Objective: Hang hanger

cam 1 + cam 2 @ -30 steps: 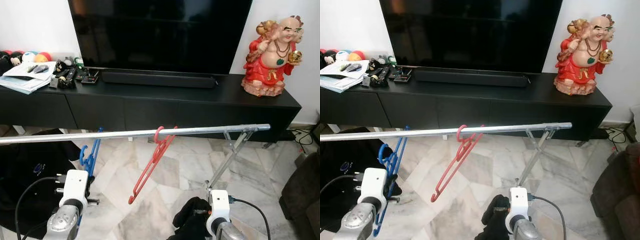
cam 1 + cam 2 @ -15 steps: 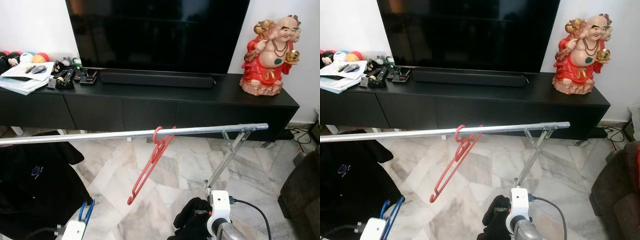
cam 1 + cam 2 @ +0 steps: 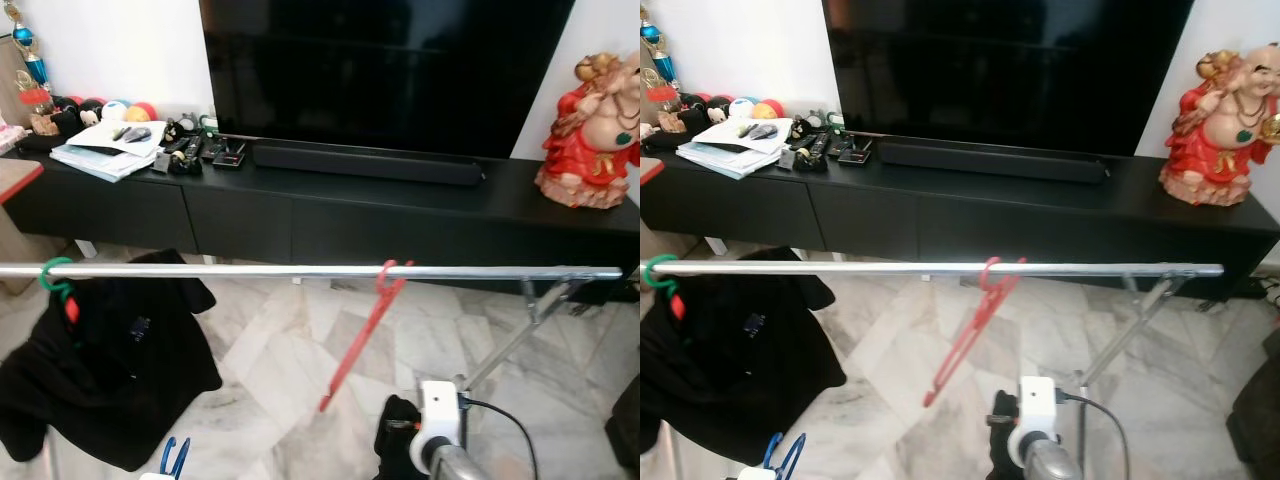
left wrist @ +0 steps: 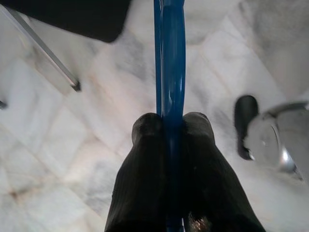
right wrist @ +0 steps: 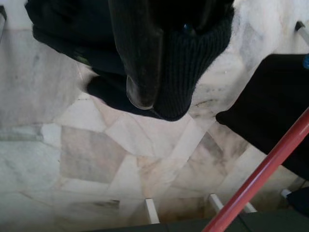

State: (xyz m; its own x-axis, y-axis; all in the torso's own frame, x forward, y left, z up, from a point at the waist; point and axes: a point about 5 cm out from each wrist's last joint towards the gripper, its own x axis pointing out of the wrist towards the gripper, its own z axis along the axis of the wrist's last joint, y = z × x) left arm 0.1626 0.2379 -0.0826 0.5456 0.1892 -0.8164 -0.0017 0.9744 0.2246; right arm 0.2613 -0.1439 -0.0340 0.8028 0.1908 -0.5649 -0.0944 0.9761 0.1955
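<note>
A long silver rail (image 3: 300, 271) carried a black garment (image 3: 110, 360) and a red hanger (image 3: 365, 330); low beneath it, the left claw (image 4: 166, 130) pinched the blue hanger (image 4: 170, 63) (right claw's (image 5: 159, 53) grip: cannot tell)

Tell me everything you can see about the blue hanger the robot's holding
The blue plastic hanger is a thin, glossy bar clamped between the two black fingers of the left claw, which is shut on it. From the wrist view it runs straight out past the fingertips over the pale marble floor. In the head views just a small blue looped part pokes up at the lower left, below the silver metal clothes rail, so it hangs on nothing yet. Its hook cannot be made out.
</note>
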